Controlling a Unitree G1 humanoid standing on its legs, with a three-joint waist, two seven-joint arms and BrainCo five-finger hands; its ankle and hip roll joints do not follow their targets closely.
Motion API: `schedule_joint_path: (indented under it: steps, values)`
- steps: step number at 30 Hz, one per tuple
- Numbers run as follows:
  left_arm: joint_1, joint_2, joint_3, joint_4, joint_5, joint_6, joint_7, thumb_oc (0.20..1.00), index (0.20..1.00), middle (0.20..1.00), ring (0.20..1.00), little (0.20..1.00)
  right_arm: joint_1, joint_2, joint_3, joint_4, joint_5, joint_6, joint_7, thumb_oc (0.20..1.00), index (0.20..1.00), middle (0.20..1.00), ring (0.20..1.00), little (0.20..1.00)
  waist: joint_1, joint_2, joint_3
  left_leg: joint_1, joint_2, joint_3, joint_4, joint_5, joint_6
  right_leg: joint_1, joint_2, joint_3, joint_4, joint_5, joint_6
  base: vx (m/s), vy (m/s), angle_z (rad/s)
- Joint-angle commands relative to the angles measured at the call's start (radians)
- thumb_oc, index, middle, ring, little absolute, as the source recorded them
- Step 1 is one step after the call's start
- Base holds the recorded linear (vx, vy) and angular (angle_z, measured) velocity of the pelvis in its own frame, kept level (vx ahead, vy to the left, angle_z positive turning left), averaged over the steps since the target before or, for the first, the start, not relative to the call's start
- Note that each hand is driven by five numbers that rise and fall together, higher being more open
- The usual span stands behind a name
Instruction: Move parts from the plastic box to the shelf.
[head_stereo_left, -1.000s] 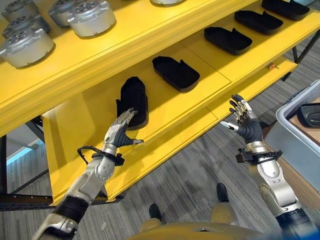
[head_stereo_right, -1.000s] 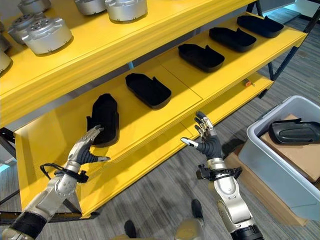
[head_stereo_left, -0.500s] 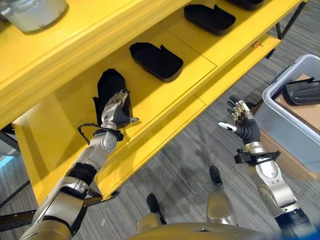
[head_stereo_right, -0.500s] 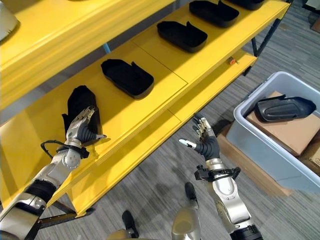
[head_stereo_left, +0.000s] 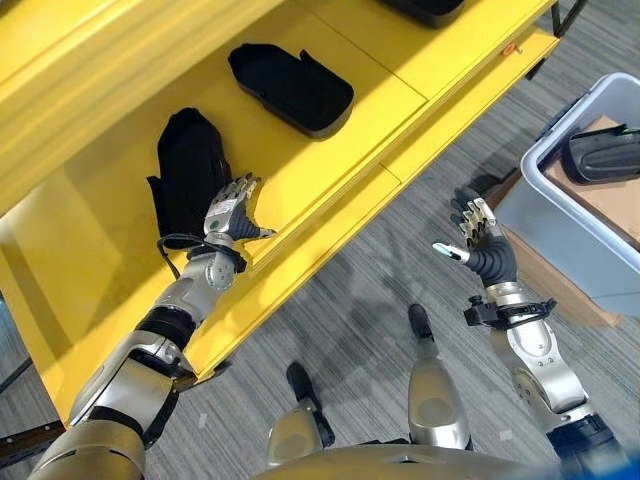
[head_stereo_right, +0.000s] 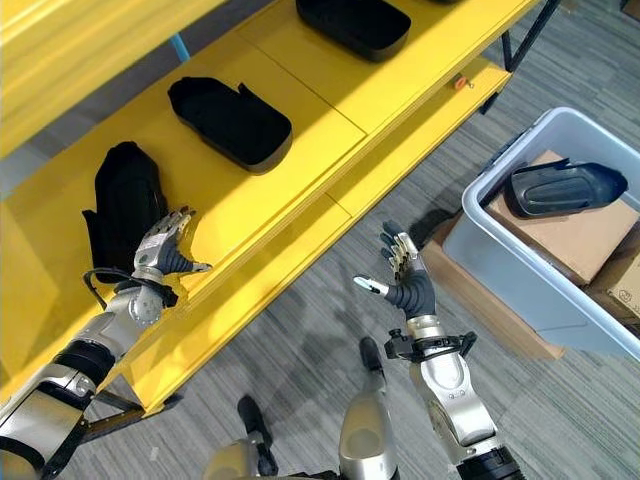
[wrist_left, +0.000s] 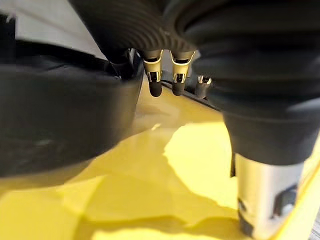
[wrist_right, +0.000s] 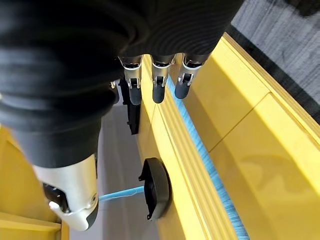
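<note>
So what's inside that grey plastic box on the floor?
Inside the grey plastic box lies one black part, resting on a brown cardboard box. Whatever sits under the cardboard is covered, and the box's far side runs out of view, so more parts could be hidden there.

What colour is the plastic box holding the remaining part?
Pale grey-blue; the plastic box shows best in the right eye view, with a black part inside.

Left hand (head_stereo_right: 165, 246): you see it open, fingers straight, at the front edge of the yellow shelf (head_stereo_right: 300, 135), just beside a black part (head_stereo_right: 122, 200).
Right hand (head_stereo_right: 404, 281): open, raised over the grey floor (head_stereo_right: 300, 350), holding nothing.
Plastic box (head_stereo_right: 500, 270): at the right, one black part (head_stereo_right: 562, 187) lies on cardboard (head_stereo_right: 570, 235) inside.
</note>
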Motion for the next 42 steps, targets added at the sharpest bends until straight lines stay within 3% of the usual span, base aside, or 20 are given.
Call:
schedule_joint_path:
  steps: [1,10,19,42]
  values:
    - [-0.012,0.099,0.074,0.003,0.004,-0.015,0.020,1.000,1.000,1.000,1.000,1.000,-0.023,-0.002,-0.024,-0.113,-0.004,-0.082,-0.004,1.000,1.000,1.000,1.000,1.000,0.022,-0.034,-0.018,-0.020,0.034,-0.002,0.025,0.057,0.025,0.013,-0.016,-0.059,0.169,-0.098,-0.013,0.00,0.000,0.00]
    - [0.205,0.207,0.235,-0.331,0.052,-0.057,0.026,1.000,1.000,1.000,1.000,1.000,0.002,0.002,-0.068,-0.125,-0.010,-0.087,-0.005,1.000,1.000,1.000,1.000,1.000,0.053,-0.035,-0.015,-0.025,0.029,-0.012,0.025,0.050,0.028,0.018,-0.019,-0.068,0.167,-0.105,-0.017,0.00,0.000,0.00]
    - [0.324,0.235,0.364,-0.568,0.069,-0.112,0.047,1.000,1.000,1.000,1.000,1.000,0.030,-0.004,-0.108,-0.136,-0.020,-0.084,-0.006,1.000,1.000,1.000,1.000,1.000,0.068,-0.035,-0.035,-0.016,0.027,-0.011,0.018,0.042,0.029,0.026,-0.019,-0.072,0.160,-0.110,-0.018,0.01,0.004,0.01]
    - [0.399,0.288,0.369,-0.347,0.166,-0.045,0.004,1.000,1.000,1.000,1.000,1.000,0.054,-0.009,-0.120,-0.134,-0.026,-0.070,0.020,1.000,1.000,1.000,1.000,1.000,0.076,-0.039,-0.016,-0.027,0.028,-0.012,0.028,0.043,0.028,0.015,-0.018,-0.073,0.163,-0.107,-0.019,0.00,0.000,0.00]
